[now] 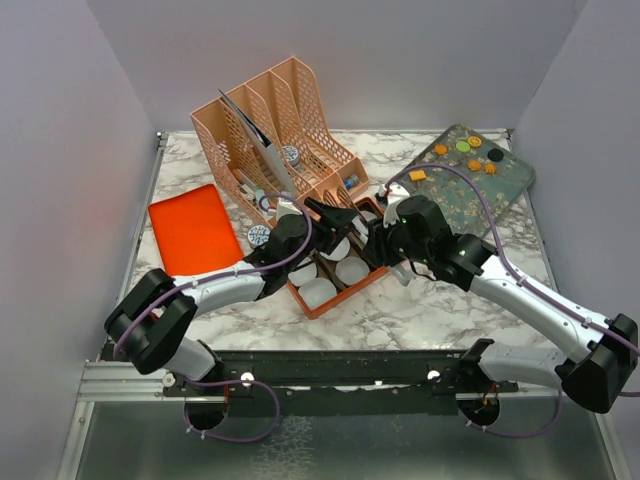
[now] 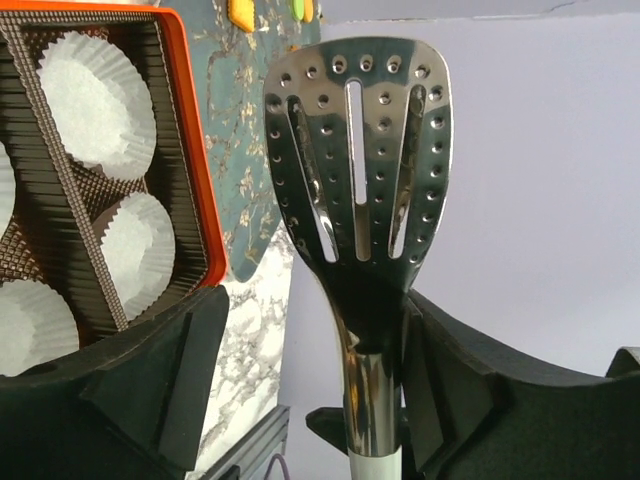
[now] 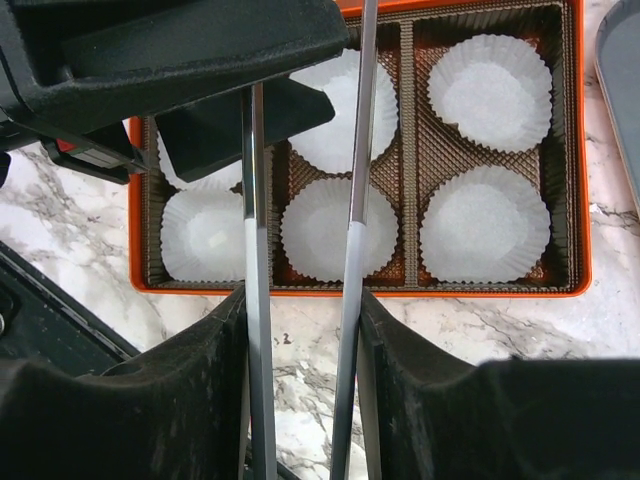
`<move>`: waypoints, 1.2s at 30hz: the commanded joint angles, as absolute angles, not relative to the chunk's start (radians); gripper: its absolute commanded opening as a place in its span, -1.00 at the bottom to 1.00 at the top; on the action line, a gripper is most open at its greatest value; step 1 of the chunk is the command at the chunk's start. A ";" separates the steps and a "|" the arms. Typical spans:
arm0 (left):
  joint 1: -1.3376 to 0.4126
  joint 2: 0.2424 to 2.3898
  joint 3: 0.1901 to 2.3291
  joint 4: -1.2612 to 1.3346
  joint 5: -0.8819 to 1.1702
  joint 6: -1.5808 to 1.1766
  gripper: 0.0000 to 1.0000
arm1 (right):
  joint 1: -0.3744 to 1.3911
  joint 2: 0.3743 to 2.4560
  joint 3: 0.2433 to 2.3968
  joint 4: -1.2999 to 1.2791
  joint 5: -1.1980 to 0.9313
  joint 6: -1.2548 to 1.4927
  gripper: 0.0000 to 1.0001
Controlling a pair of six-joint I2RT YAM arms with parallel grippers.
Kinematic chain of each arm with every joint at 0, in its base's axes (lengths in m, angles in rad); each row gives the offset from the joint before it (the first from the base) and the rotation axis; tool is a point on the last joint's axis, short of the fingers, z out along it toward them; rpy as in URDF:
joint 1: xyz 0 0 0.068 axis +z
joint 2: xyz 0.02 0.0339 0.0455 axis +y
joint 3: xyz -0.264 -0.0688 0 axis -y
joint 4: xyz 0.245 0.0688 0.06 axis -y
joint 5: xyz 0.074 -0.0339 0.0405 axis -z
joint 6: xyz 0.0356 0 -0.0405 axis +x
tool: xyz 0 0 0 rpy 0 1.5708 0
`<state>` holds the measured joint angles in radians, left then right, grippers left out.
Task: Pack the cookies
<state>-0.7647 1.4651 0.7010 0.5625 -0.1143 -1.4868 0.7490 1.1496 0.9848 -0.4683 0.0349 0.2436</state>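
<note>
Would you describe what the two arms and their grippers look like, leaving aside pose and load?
Both the left arm and right arm have light grey links joined by black housings, with a thin purple cable looping along each. The left gripper and right gripper are matte black with broad, blocky fingers.

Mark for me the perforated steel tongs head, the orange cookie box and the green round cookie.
perforated steel tongs head (image 2: 357,150), left wrist view, slotted centre.
orange cookie box (image 3: 360,291), right wrist view, near rim.
green round cookie (image 1: 463,146), top view, its centre.
</note>
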 commanded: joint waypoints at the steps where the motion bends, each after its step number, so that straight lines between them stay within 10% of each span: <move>1: -0.748 1.394 0.662 0.490 -0.160 -1.413 0.52 | 0.751 1.149 1.071 -0.464 0.093 0.261 -0.25; 11: -0.719 1.104 0.716 0.177 -0.359 -1.039 0.88 | 0.746 1.288 1.199 -0.666 0.263 0.268 -0.27; 36: -0.713 0.566 0.746 -0.180 -0.447 -0.050 0.98 | 0.304 1.655 1.475 -0.839 0.251 0.152 -0.20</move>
